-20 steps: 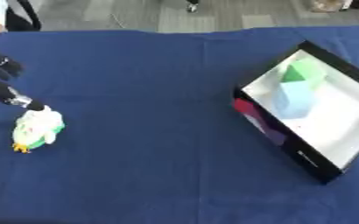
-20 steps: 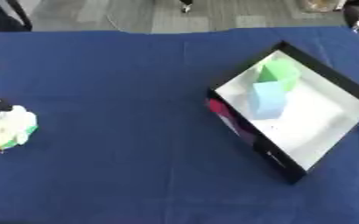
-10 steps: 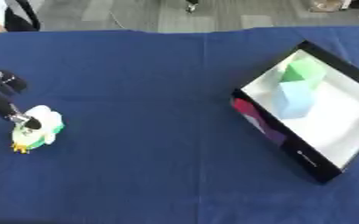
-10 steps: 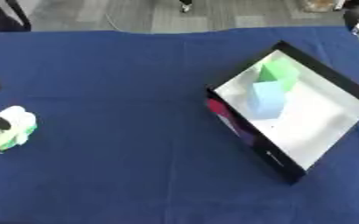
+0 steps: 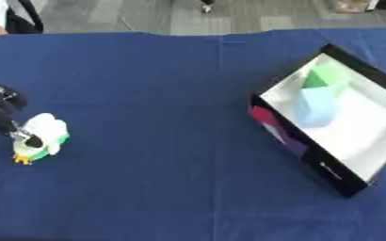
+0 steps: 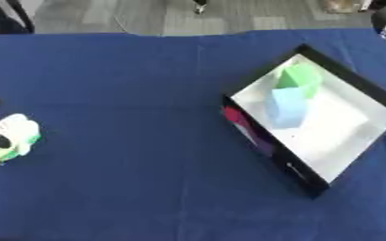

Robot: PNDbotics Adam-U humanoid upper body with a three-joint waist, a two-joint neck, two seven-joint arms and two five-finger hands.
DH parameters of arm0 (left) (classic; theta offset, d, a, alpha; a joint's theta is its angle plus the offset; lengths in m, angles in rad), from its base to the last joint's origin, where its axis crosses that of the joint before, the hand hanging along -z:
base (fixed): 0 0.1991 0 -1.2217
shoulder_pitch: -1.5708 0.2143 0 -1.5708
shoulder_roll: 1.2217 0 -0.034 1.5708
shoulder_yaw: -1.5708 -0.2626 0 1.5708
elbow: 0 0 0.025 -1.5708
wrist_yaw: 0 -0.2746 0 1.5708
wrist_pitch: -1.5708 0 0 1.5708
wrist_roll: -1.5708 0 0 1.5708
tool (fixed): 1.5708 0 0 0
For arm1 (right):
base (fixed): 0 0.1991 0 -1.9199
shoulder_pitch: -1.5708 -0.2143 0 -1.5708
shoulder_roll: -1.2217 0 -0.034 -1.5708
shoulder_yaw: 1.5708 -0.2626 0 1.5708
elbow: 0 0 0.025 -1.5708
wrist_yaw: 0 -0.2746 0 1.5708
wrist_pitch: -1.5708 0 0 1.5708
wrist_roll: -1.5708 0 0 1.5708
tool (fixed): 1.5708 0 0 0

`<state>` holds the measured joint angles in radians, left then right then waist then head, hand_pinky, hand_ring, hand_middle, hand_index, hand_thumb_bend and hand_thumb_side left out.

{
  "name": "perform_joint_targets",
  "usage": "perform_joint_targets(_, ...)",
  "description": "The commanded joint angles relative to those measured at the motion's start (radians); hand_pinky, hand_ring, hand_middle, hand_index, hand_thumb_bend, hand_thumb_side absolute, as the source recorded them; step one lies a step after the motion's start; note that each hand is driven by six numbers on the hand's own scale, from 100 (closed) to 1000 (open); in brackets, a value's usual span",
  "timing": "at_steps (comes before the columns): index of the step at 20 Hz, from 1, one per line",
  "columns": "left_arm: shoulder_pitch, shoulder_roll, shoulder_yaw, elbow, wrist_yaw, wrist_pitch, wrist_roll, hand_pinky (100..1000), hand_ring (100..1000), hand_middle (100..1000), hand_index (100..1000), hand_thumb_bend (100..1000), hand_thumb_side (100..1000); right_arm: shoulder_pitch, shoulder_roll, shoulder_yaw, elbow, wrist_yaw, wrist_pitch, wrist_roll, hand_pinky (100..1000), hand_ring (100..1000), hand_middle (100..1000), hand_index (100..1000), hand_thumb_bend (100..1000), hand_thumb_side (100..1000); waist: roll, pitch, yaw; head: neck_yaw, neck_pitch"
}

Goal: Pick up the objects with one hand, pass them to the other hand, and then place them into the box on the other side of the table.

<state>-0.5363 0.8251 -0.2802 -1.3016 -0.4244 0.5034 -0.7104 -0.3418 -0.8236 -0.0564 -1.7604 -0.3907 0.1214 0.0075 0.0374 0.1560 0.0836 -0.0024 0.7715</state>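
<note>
Blue cloth covers the table (image 5: 172, 188) in the left eye view, where the left hand (image 5: 3, 115) reaches a dark fingertip onto the small white and green toy (image 5: 41, 139) near the left edge; whether its fingers curl round it I cannot tell. Picking up looks to be the step in hand; next comes closing on the toy and lifting

From the right eye view, the box (image 6: 344, 80) sits well apart at the right, a green block (image 6: 298, 79) and a pale blue block (image 6: 285, 106) inside; what may be the right hand shows at the upper right corner

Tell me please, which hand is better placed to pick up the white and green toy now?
The left hand. Its fingers already reach down to the white and green toy at the table's left side. A dark part at the upper right corner may be the right hand, far from the toy, beyond the box.
</note>
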Motion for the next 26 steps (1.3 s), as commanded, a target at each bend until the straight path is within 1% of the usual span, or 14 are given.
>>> perform_joint_targets(1, -0.01, 0.019, 0.008, 0.005, -0.008, 0.092, -0.068, 913, 882, 794, 854, 865, 232, -0.009, -0.024, -0.014, -0.006, 0.009, 0.002, 0.001, 1000, 1000, 899, 989, 268, 199, 0.01, -0.015, 0.001, 0.004, -0.002)
perform_joint_targets(7, -0.013, -0.008, -0.005, 0.022, -0.022, 0.114, -0.044, 908, 875, 781, 841, 857, 246, -0.014, -0.017, -0.013, 0.003, 0.016, 0.003, 0.005, 1000, 1000, 900, 990, 265, 203, 0.009, -0.014, 0.001, 0.006, -0.002)
perform_joint_targets(14, -0.017, -0.031, -0.032, 0.063, -0.069, 0.12, -0.068, 905, 870, 776, 827, 872, 210, -0.013, -0.012, -0.014, 0.007, 0.019, 0.003, 0.009, 1000, 1000, 900, 991, 261, 205, 0.009, -0.011, -0.004, 0.009, -0.002)
perform_joint_targets(18, -0.023, -0.044, -0.032, 0.09, -0.104, 0.123, -0.072, 902, 866, 773, 819, 851, 194, -0.011, -0.009, -0.014, 0.01, 0.022, 0.003, 0.013, 1000, 1000, 898, 992, 260, 207, 0.009, -0.011, -0.005, 0.008, -0.002)
perform_joint_targets(19, -0.024, -0.047, -0.032, 0.094, -0.109, 0.123, -0.072, 896, 861, 767, 807, 822, 188, -0.011, -0.008, -0.014, 0.01, 0.023, 0.003, 0.013, 1000, 1000, 899, 992, 259, 208, 0.009, -0.011, -0.005, 0.008, -0.002)
perform_joint_targets(20, -0.024, -0.049, -0.032, 0.096, -0.111, 0.123, -0.07, 890, 855, 759, 783, 772, 173, -0.01, -0.007, -0.015, 0.011, 0.024, 0.003, 0.013, 1000, 1000, 899, 992, 259, 209, 0.009, -0.011, -0.006, 0.008, -0.002)
perform_joint_targets(22, -0.022, -0.053, -0.03, 0.096, -0.111, 0.127, -0.063, 883, 845, 747, 753, 726, 172, -0.008, -0.006, -0.015, 0.013, 0.027, 0.002, 0.014, 1000, 1000, 899, 992, 259, 209, 0.009, -0.011, -0.006, 0.007, -0.002)
perform_joint_targets(23, -0.021, -0.054, -0.028, 0.092, -0.105, 0.129, -0.058, 869, 826, 724, 719, 640, 170, -0.007, -0.006, -0.015, 0.013, 0.028, 0.002, 0.014, 1000, 1000, 899, 993, 258, 209, 0.009, -0.012, -0.006, 0.006, -0.002)
perform_joint_targets(25, -0.018, -0.052, -0.023, 0.073, -0.089, 0.136, -0.048, 862, 818, 710, 697, 561, 160, -0.007, -0.006, -0.015, 0.013, 0.029, 0.001, 0.015, 1000, 1000, 899, 993, 257, 209, 0.009, -0.013, -0.006, 0.004, -0.002)
perform_joint_targets(26, -0.016, -0.05, -0.021, 0.06, -0.081, 0.14, -0.042, 850, 805, 694, 678, 495, 143, -0.007, -0.006, -0.014, 0.014, 0.029, 0.0, 0.015, 1000, 1000, 899, 993, 260, 202, 0.009, -0.013, -0.006, 0.003, -0.002)
